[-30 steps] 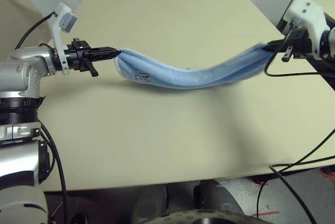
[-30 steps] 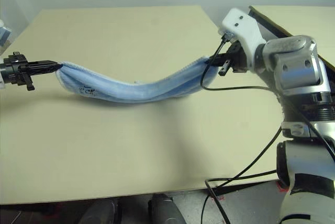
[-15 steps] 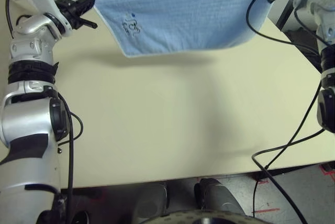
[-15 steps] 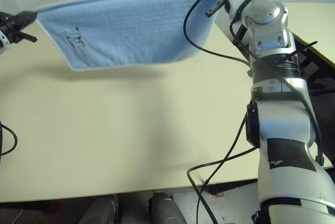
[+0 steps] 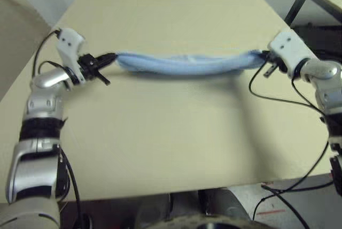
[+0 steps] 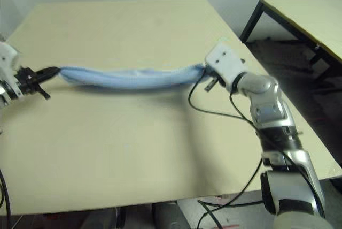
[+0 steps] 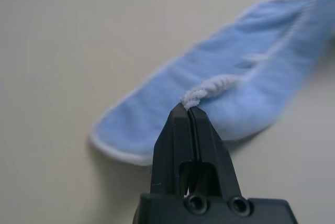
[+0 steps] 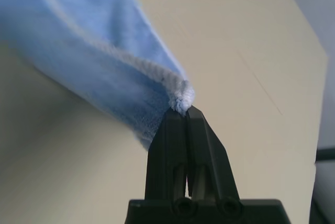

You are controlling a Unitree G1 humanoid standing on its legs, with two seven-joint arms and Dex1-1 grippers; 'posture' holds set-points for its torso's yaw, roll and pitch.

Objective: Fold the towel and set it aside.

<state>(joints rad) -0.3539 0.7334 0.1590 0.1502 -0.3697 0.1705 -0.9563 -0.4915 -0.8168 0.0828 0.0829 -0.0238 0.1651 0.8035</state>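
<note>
Beige laminate of the desk (image 5: 160, 149) lies bare in the near half, so there is ample flat room on which to lay the fold. Farther back, at mid-depth, the small light-blue terry towel with white stitched edging (image 5: 184, 64) is strung between the two arms as a bunched, rope-like band, sagging slightly and low over the desk surface; whether its underside touches cannot be told. The left claw (image 5: 109, 58) is pinched tight on one end, its black fingers (image 7: 189, 130) closed flat on the white corded hem, as the left wrist view shows. The right claw (image 6: 206, 73) is likewise clamped on the opposite end, nipping the hem at the very fingertip (image 8: 186, 122).

The step in hand looks like laying the cloth down for folding. To do it well, both ends should probably descend level and together, with enough tension between them to draw out the bunching, so the towel lands smooth, not as a twisted roll. Both grips sit at the extreme fingertips on thin edging, so a hard pull could slip a corner free; gentle, even spreading seems wiser. Beyond the towel the far desk is open too
</note>
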